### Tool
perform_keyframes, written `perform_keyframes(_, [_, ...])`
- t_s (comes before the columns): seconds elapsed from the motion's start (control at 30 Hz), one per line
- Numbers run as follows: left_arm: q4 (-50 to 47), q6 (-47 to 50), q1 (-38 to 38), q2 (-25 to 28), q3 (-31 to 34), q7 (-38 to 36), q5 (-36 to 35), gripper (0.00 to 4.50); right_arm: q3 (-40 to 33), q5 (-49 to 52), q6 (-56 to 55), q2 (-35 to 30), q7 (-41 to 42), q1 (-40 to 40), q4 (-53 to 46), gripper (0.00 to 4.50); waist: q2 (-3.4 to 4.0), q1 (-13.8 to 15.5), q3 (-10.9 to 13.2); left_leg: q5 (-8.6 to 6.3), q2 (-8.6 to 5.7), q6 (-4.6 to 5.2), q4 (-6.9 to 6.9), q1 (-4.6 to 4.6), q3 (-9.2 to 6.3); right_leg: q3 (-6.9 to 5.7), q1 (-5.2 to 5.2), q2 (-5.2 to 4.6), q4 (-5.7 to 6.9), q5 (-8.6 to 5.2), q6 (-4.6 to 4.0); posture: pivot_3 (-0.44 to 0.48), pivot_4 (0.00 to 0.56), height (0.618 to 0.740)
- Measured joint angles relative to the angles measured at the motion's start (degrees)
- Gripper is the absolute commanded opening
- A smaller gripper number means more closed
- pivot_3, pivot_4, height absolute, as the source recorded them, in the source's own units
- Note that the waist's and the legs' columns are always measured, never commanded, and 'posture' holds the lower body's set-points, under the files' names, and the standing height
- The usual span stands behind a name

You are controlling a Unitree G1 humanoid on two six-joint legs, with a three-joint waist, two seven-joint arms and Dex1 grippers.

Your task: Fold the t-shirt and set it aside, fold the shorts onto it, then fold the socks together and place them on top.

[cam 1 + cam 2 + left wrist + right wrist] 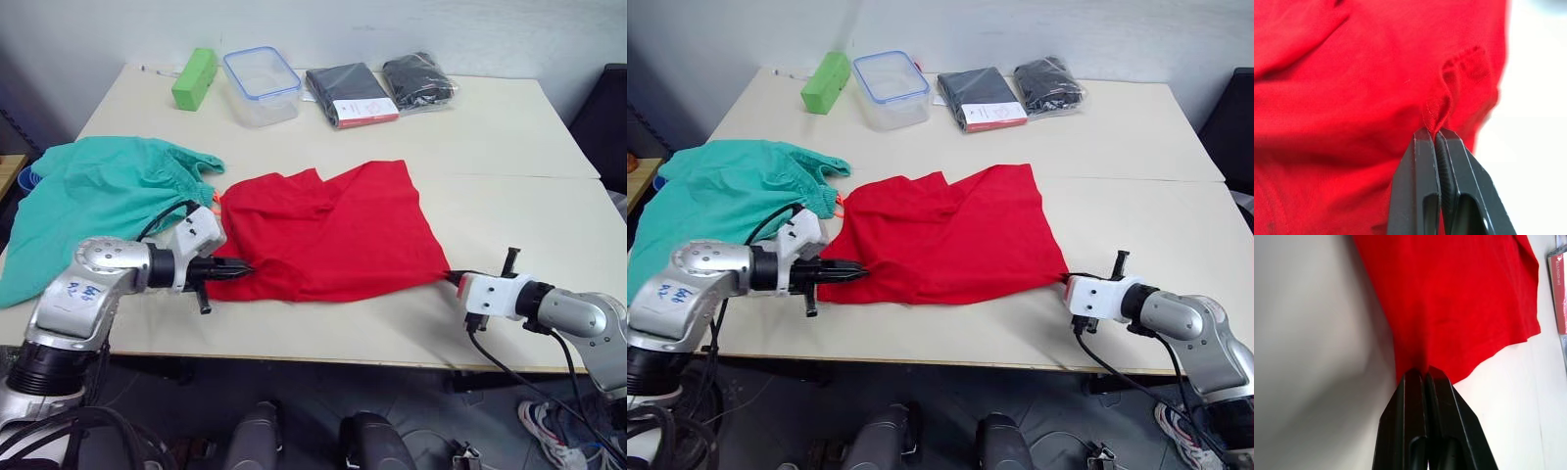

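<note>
Two corners of the t-shirt (328, 230) are pinched at once: the left gripper (235, 268) is clamped on a fold of red hem at the near left edge, and the right gripper (453, 278) is closed tight on the near right corner. The shirt is spread across the middle of the worktop (509, 127), its left edge just beside the shorts (93, 201), which are heaped at the left and draped over the edge. The first step, folding the shirt, is judged to be in hand. Next, both held corners would need to be lifted together and carried toward the far edge so one half is laid evenly over the other.
</note>
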Motion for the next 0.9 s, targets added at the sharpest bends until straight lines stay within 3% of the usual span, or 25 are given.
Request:
perform_keyframes(0.17, [-2.4,-1.3,3.8,4.2,1.7,-5.5,-2.3,0.04,-0.1,0.9,0.0,0.0,1.2,-0.7,1.0,0.0,0.02,-0.1,0.0,0.0,0.0,0.0,-0.01,0.0,0.01,0.02,0.0,-0.01,-0.03,-0.02,-0.03,0.0,0.15,0.74])
perform_keyframes(0.33, [-11.1,-3.0,18.4,12.1,4.2,-13.6,-4.8,0.04,-0.1,7.7,0.4,-1.7,9.0,0.8,-0.2,0.0,0.07,-1.0,0.0,-0.02,0.01,-0.01,-0.13,0.0,-0.02,0.0,0.0,-0.03,-0.08,-0.06,-0.11,0.0,0.15,0.74])
perform_keyframes(0.47, [-13.8,-4.7,25.4,13.9,5.6,-14.6,-4.6,0.04,-0.4,13.5,1.3,-6.1,17.4,5.7,-4.1,0.0,0.11,-0.9,0.0,-0.06,0.0,0.05,-0.09,0.03,-0.06,-0.03,0.13,-0.05,-0.17,-0.06,-0.11,0.0,0.15,0.74])
perform_keyframes(0.63, [-14.1,-5.6,25.8,14.0,6.4,-13.7,-4.5,0.04,-1.4,20.8,5.8,-7.4,23.7,10.2,-9.3,0.0,0.12,-1.1,0.0,-0.07,0.02,0.08,-0.1,0.03,-0.05,-0.03,0.14,-0.05,-0.18,-0.07,-0.12,0.0,0.15,0.74])
perform_keyframes(0.9, [-9.5,-4.4,20.4,13.7,6.7,-13.5,-6.1,0.04,-3.3,22.9,9.2,-7.4,26.1,9.4,-10.0,0.0,0.12,-1.2,0.0,-0.07,0.02,0.06,-0.11,0.03,-0.05,-0.04,0.09,-0.03,-0.14,-0.07,-0.12,0.0,0.15,0.74])
